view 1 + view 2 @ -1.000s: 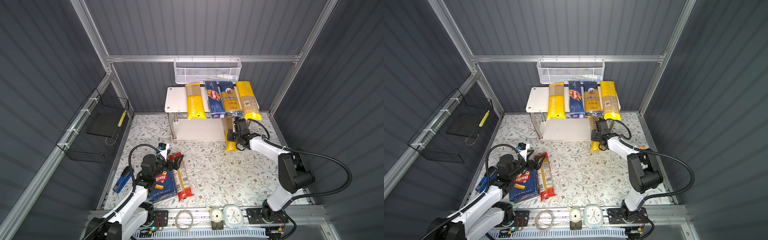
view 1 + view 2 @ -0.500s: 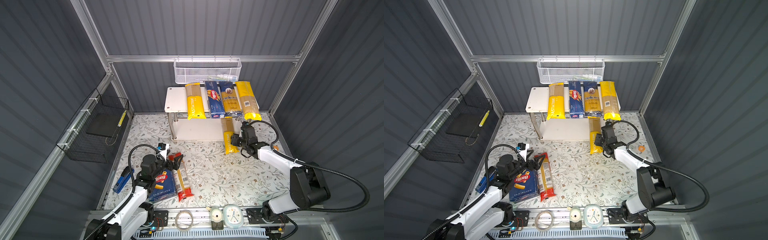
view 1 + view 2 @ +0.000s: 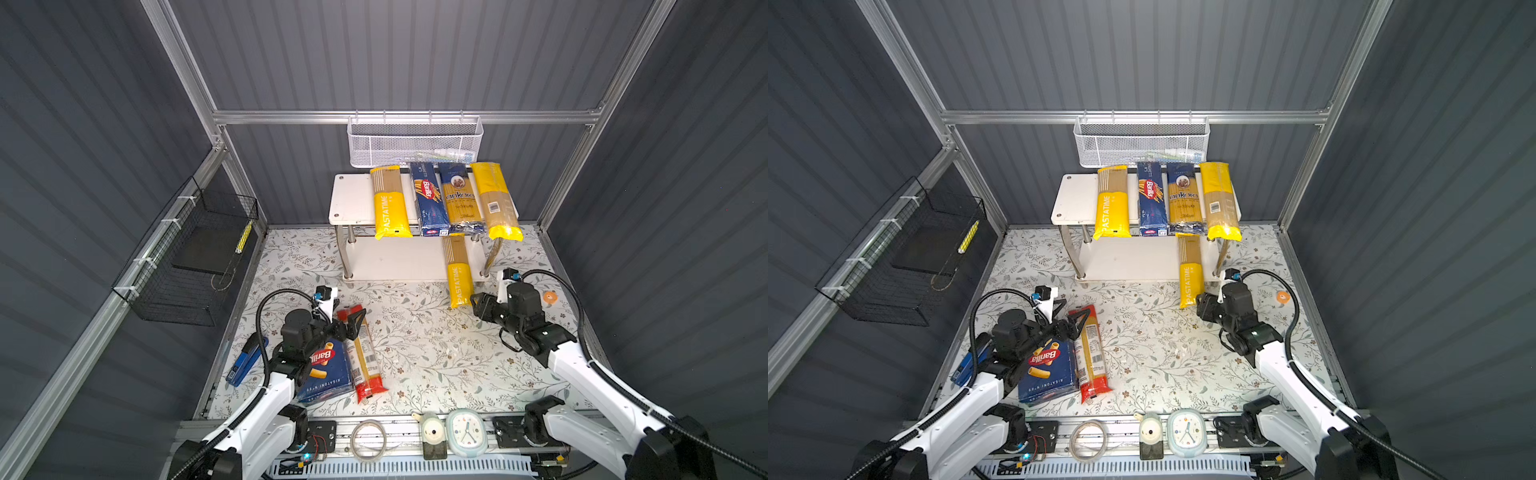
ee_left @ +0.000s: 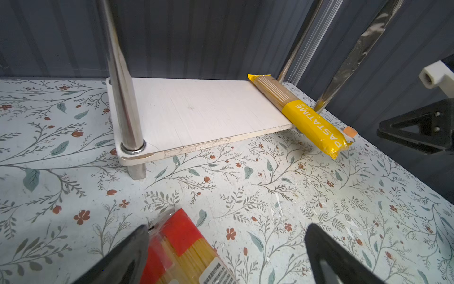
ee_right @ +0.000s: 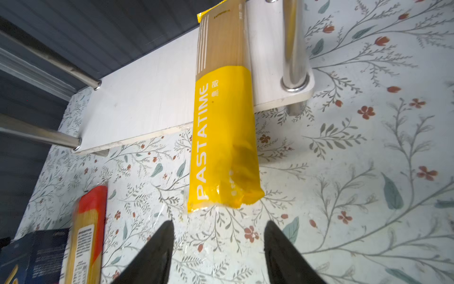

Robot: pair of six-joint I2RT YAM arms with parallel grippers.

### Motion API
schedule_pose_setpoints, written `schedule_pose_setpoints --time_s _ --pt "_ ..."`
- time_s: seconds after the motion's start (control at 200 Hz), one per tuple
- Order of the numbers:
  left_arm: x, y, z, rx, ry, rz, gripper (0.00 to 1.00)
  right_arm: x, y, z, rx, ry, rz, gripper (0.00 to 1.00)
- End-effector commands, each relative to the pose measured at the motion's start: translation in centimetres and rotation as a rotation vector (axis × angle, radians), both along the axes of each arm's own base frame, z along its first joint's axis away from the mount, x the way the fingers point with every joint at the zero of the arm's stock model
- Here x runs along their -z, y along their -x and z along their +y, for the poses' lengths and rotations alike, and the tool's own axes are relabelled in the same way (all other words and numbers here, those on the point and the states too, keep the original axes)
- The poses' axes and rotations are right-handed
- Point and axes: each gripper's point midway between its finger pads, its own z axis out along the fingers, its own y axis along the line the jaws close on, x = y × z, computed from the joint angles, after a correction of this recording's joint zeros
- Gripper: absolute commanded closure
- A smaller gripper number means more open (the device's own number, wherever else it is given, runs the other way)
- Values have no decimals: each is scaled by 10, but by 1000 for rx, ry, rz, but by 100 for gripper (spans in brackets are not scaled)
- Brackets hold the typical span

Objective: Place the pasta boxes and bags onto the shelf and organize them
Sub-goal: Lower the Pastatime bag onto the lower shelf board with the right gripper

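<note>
The right claw [image 5: 219, 224] hangs empty with its jaws apart, just short of the crumpled end of the yellow bag [image 5: 222, 118] and not touching it. That bag lies lengthwise at the right end of the lower board [image 5: 147, 103] of the shelf [image 3: 353, 199], just beside the front right chrome leg [image 5: 293, 49]. Its printed half juts past the board's front edge and sags toward the worktop [image 3: 436, 353]. To my eye the placing wants finishing. I would narrow the jaws, set them square against the bag's end and push low and slowly toward the worktop's back edge. That way the bag should slide rather than buckle, and the claw should stay clear of the leg. The four packs on the top board overhang its front edge too, so lining up with them may be as tidy as it gets. Over by the worktop's front left corner the left claw [image 4: 227, 227] is also open. One finger sits at the red tip of the red-ended bag [image 3: 363, 357], which lies touching the wide blue box [image 3: 326, 374]. Before closing it should centre across the bag, and grip nearer the middle so the bag does not droop. The lower board's left part is bare, so there is room for both.
</note>
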Motion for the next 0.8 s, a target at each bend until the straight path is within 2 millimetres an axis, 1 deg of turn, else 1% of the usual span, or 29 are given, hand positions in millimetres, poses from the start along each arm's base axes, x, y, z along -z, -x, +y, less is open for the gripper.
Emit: schedule_pose_setpoints --time_s 0.0,0.08,0.095,0.13,0.22,0.325,0.37,0.43,0.52,0.67,0.735,0.795 --pt "0 3 -1 8 -18 -10 0 17 23 11 -46 -61 73 40" --pt "1 3 -1 8 -19 -6 0 25 32 18 -67 -79 107 40" --pt "1 0 3 -19 -26 -10 0 26 33 20 -72 -83 110 40" --pt "3 0 4 -25 -29 -6 0 29 37 24 -86 -87 114 40" --pt "6 -3 4 -27 -32 3 0 34 39 37 -113 -93 107 40" --pt "9 -5 4 -32 -38 16 1 37 35 47 -130 -111 103 39" --pt "9 -5 5 -34 -37 18 0 35 31 51 -134 -125 87 40" --pt "8 -5 5 -39 -39 15 0 36 26 51 -118 -127 92 39" --pt "8 -6 8 -56 -45 16 0 34 20 59 -135 -140 84 39" --pt "7 -6 10 -65 -48 13 0 36 13 64 -143 -148 83 39" --pt "10 -8 14 -93 -57 23 0 37 11 66 -142 -154 81 39" --pt "11 -10 19 -124 -63 33 1 34 9 67 -143 -159 67 39"
